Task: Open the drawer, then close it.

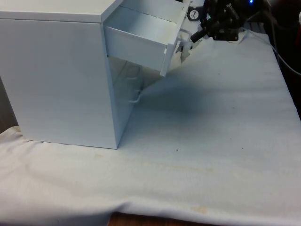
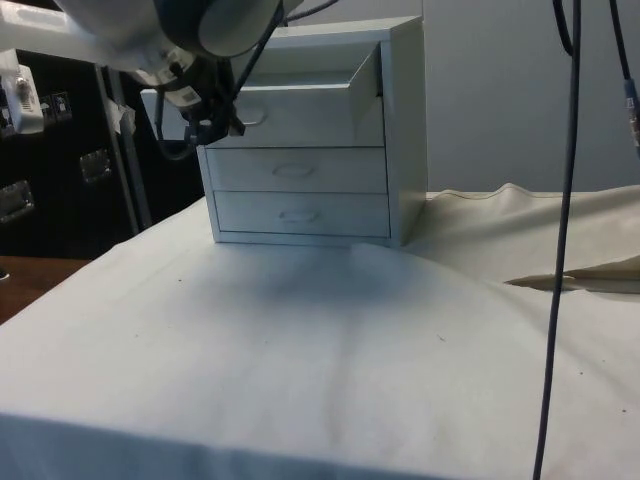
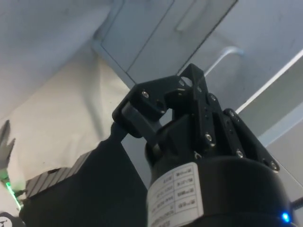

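Note:
A white chest of drawers stands on the cloth, with three drawers in its front. Its top drawer is pulled well out, and its inside looks bare; the side view shows that drawer's front standing forward of the two below. My black gripper hangs just in front of the top drawer's front, beside its handle and off it. The gripper is shut with nothing in it. In the wrist view the gripper points at a drawer front with a curved metal handle.
The white cloth covers the table in front of the chest, with a few small dark specks. Black cables hang down in the side view. A fold of cloth lies beside the chest.

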Motion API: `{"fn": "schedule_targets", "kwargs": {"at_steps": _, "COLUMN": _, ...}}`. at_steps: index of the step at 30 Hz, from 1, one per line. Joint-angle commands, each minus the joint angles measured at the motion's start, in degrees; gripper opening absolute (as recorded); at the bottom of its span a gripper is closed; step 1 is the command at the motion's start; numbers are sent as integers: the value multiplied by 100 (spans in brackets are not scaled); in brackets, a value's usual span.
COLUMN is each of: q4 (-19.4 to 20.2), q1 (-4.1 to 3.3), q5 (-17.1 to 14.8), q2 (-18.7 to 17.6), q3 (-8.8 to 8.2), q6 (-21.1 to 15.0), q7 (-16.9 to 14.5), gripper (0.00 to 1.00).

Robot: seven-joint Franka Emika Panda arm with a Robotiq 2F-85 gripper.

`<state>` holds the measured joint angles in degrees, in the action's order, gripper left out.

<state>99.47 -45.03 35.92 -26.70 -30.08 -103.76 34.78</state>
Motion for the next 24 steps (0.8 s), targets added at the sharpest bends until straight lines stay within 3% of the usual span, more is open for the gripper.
{"fn": "schedule_targets", "kwargs": {"at_steps": 1, "q4": 11, "q1": -6, "q5": 80, "q2": 40, "q3": -29, "q6": 29, "q7": -40, "gripper": 0}}
{"fn": "schedule_targets", "kwargs": {"at_steps": 6, "q4": 11, "q1": 0, "q5": 252, "q2": 69, "q3": -57, "q6": 97, "q7": -46, "gripper": 0}}
{"fn": "schedule_targets", "kwargs": {"at_steps": 7, "q4": -6, "q1": 0, "q5": 160, "q2": 40, "q3": -29, "q6": 103, "q7": -6, "gripper": 0}}
{"fn": "schedule_targets", "kwargs": {"at_steps": 15, "q4": 34, "q1": 11, "q5": 510, "q2": 92, "q3": -166, "q6": 160, "q7": -86, "gripper": 0}}
{"fn": "schedule_targets", "kwargs": {"at_steps": 16, "q4": -6, "q1": 0, "q5": 407, "q2": 52, "q3": -132, "q6": 206, "q7": -40, "gripper": 0}}
{"fn": "schedule_targets", "kwargs": {"at_steps": 24, "q4": 92, "q1": 17, "q5": 739, "q2": 86, "q3": -304, "q6": 149, "q7": -97, "gripper": 0}}
